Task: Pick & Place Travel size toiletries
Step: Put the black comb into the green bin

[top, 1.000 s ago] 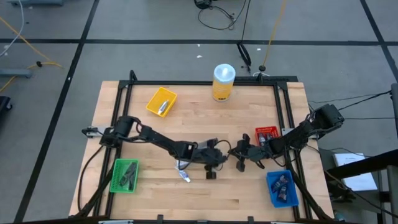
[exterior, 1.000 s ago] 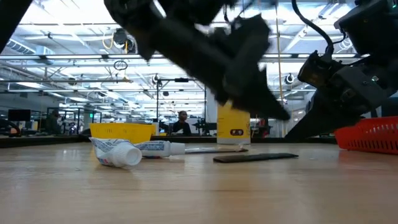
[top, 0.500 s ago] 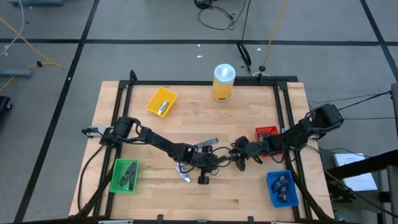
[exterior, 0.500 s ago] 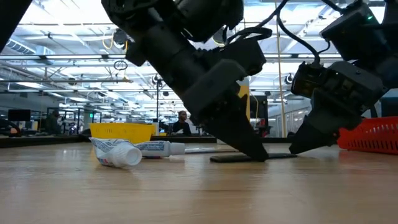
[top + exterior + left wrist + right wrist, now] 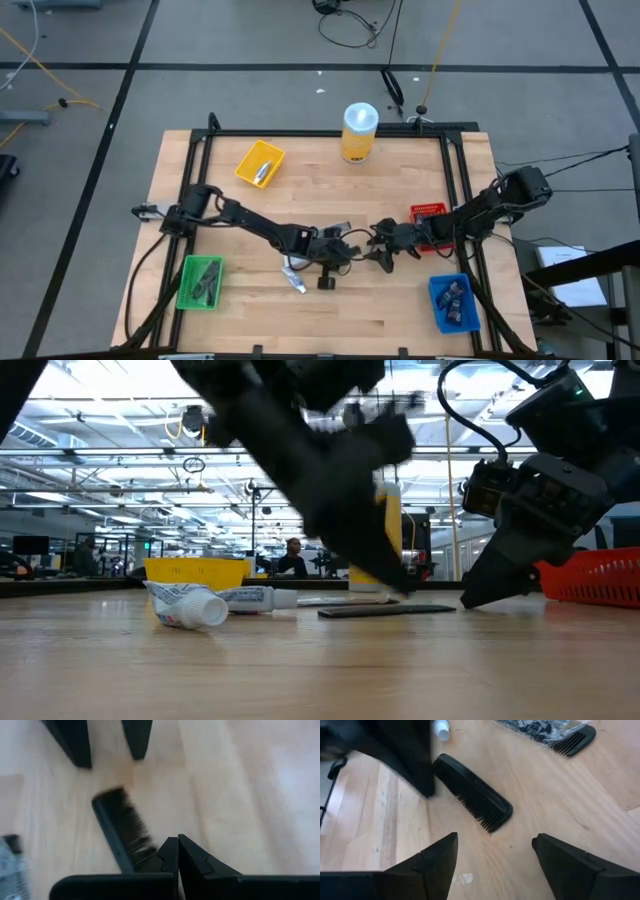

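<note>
Since a second ago your right gripper [image 5: 492, 857] has spread its jaws, leaving the black comb [image 5: 472, 791] flat on the counter [image 5: 545, 810]; your left gripper [image 5: 177, 851], jaws pressed together, nudges it.

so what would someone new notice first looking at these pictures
Probably the two dark arms meeting at the middle of the wooden table, the left pincer shut and the right pincer open, both beside a black comb lying flat on the wood. After that, the tall yellow canister at the far edge and the coloured bins spread around the table.
</note>
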